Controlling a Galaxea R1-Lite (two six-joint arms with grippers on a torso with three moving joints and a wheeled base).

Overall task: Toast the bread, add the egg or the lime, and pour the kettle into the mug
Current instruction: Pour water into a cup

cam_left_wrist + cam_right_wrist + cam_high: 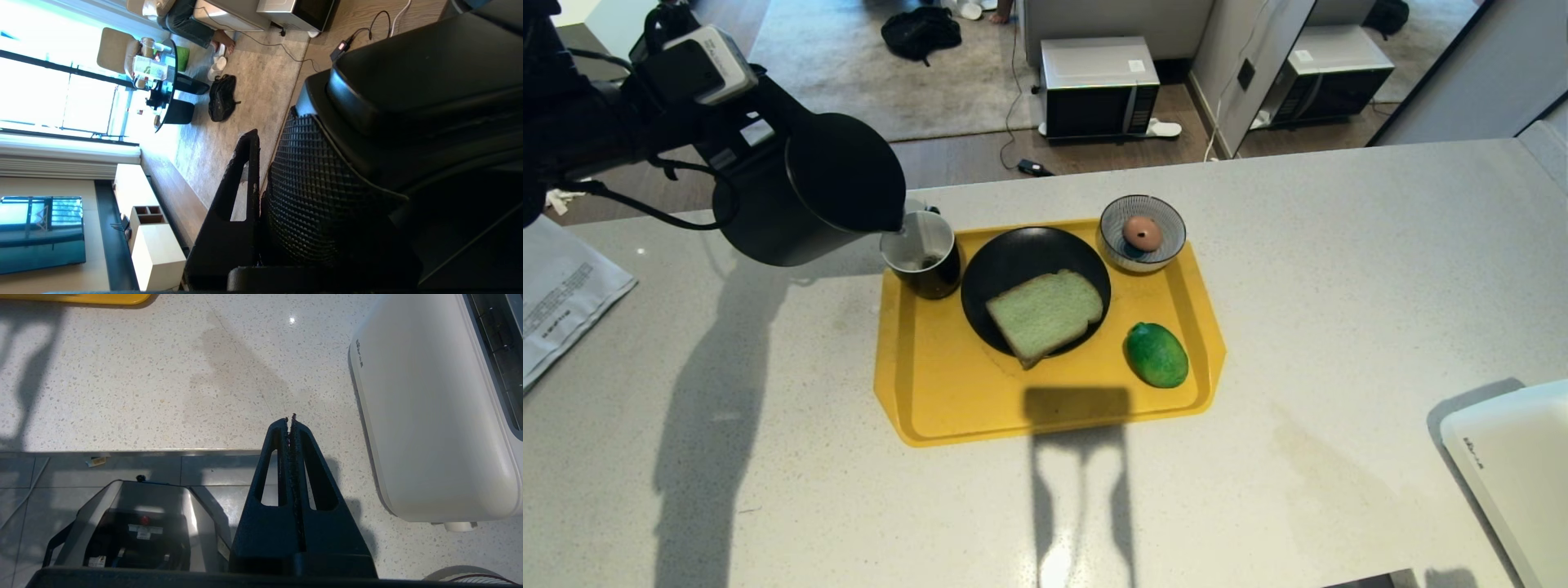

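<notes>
Left gripper clamped the kettle by its handle, jaws part-closed around it; kettle was tilted, spout over the mug at the tray's far-left corner. Kettle likely heavy, rigid, sloshy; handle was the right hold. Right gripper was shut, empty, near the toaster. Count: 1 kettle, 1 mug, 1 bread on 1 plate, 1 lime, 1 egg in 1 bowl.

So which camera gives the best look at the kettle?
The head view: the whole kettle shows, tilted with its spout over the mug. The left wrist view sees only its black handle and body close up. The right wrist view misses it.
</notes>
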